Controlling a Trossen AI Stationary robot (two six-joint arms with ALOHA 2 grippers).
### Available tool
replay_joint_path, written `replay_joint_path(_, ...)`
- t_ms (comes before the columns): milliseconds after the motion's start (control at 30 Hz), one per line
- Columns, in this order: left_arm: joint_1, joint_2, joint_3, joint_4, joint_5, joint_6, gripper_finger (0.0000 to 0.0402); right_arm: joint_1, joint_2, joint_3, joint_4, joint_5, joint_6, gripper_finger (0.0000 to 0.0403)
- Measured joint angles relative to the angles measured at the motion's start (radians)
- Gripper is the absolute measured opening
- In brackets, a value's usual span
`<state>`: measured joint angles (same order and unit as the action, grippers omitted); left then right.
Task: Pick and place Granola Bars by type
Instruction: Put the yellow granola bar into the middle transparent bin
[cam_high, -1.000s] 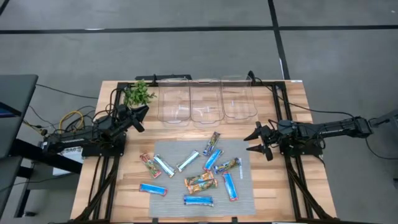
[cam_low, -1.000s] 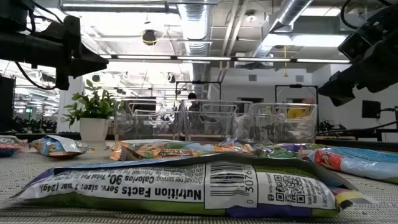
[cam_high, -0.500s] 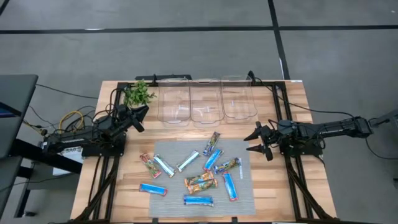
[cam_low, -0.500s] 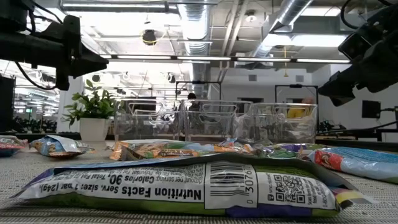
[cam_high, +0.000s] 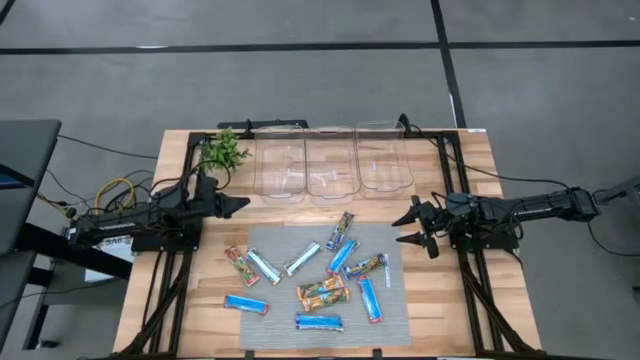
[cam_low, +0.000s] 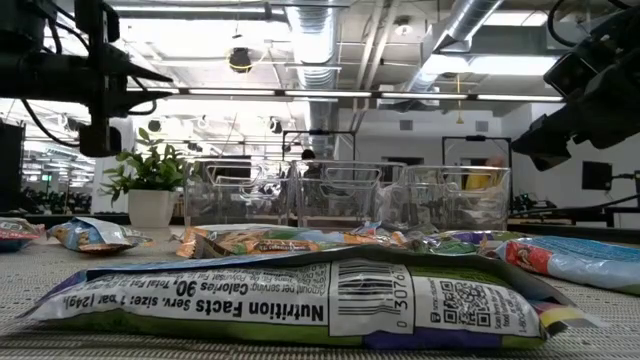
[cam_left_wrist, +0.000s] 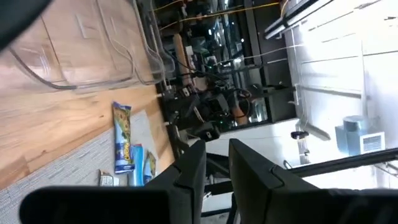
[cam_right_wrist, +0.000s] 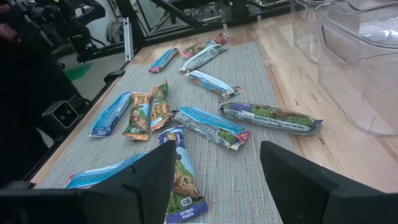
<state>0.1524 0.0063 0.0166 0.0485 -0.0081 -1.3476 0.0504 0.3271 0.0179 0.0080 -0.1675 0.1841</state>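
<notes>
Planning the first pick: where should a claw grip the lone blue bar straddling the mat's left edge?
Grip the blue bar at its middle, across the narrow width, coming straight down. It lies flat, long sides clear of the other bars, so a sideways approach would likely just slide it.

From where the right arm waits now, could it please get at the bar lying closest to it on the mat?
Probably yes. The right pincer stands open beside the mat's edge, and the bar lies flat just ahead, with nothing lying between them.
</notes>
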Motion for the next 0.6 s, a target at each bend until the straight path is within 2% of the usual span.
replay_joint_path(133, 0.000, 0.000, 0.000, 0.048, 0.060, 0.078, 0.0063, 0.000, 0.000, 0.000, 0.000, 0.000, 0.000, 0.0226)
replay_joint_path(267, -0.001, 0.000, 0.000, 0.075, 0.108, 0.083, 0.0063, 0.000, 0.000, 0.000, 0.000, 0.000, 0.000, 0.0226)
replay_joint_path(433, -0.001, 0.016, 0.039, 0.073, 0.195, 0.199, 0.0063, 0.000, 0.000, 0.000, 0.000, 0.000, 0.000, 0.0226)
replay_joint_path(600, -0.001, 0.110, 0.163, -0.079, 0.278, 0.380, 0.0063, 0.000, 0.000, 0.000, 0.000, 0.000, 0.000, 0.0226)
